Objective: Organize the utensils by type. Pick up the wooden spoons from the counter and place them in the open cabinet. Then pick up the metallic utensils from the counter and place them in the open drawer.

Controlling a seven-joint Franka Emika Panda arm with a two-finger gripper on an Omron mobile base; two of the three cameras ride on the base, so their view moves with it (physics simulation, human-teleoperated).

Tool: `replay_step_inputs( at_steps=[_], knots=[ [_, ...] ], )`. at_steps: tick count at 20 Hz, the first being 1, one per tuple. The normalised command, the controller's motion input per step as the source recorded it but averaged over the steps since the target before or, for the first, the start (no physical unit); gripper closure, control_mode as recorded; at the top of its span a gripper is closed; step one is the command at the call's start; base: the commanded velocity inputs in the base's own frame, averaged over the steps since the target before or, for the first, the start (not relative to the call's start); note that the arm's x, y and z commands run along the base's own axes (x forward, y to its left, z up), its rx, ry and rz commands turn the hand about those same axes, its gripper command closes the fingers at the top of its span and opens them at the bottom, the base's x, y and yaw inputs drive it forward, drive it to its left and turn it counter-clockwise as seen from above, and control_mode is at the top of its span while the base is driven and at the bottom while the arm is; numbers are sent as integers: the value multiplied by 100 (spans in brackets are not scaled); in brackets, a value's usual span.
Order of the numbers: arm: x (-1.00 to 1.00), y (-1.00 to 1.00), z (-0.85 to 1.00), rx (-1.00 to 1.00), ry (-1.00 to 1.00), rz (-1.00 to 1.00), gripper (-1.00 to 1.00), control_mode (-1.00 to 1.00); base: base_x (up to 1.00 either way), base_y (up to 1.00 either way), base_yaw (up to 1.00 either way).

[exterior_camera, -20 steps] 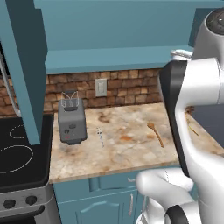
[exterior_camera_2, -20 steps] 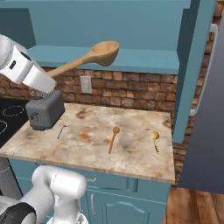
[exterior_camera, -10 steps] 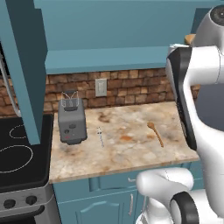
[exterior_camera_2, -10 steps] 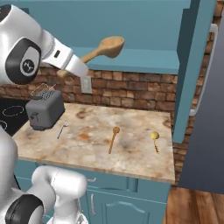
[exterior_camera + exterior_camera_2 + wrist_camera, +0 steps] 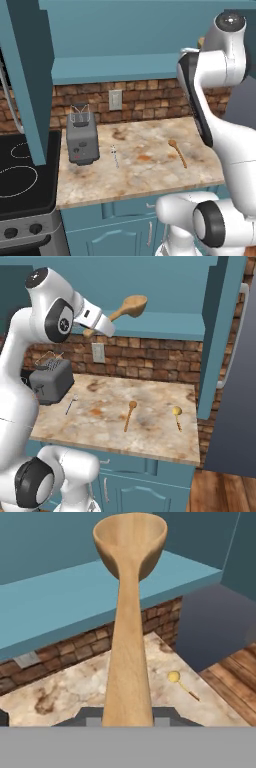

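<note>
My gripper (image 5: pixel 109 319) is shut on the handle of the larger wooden spoon (image 5: pixel 131 306), held up in the air with its bowl just in front of the open cabinet's teal shelf (image 5: pixel 172 324). In the hand view that spoon (image 5: pixel 129 617) runs up from between my fingertips (image 5: pixel 88 718), its bowl over the shelf edge (image 5: pixel 55 609). The smaller wooden spoon (image 5: pixel 129 415) (image 5: pixel 178 152) lies on the marbled counter (image 5: pixel 105 421). A yellow-ended metallic utensil (image 5: pixel 177 416) (image 5: pixel 176 679) lies to its right, and a thin silver one (image 5: pixel 70 405) (image 5: pixel 115 156) beside the toaster. The open drawer is out of view.
A grey toaster (image 5: pixel 50 381) (image 5: pixel 81 134) stands at the counter's left. The open cabinet door (image 5: pixel 220 331) hangs at the right, over the counter's end. A black stove (image 5: pixel 20 175) adjoins the counter on the left. A brick backsplash (image 5: pixel 150 358) runs under the shelf.
The arm has risen and swung right, carrying the large wooden spoon closer to the cabinet shelf. The grip on it is unchanged, and the utensils on the counter have not moved.
</note>
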Motion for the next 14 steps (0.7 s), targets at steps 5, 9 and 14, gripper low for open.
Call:
replay_step_inputs(
  at_steps=[5,9,14],
  knots=[
    [78,-3,0,0,0,-10,100,-100,0,0,0],
    [68,-16,0,2,0,-12,100,-100,0,0,0],
    [59,-31,-10,9,0,-16,100,-100,0,0,0]
  ],
)
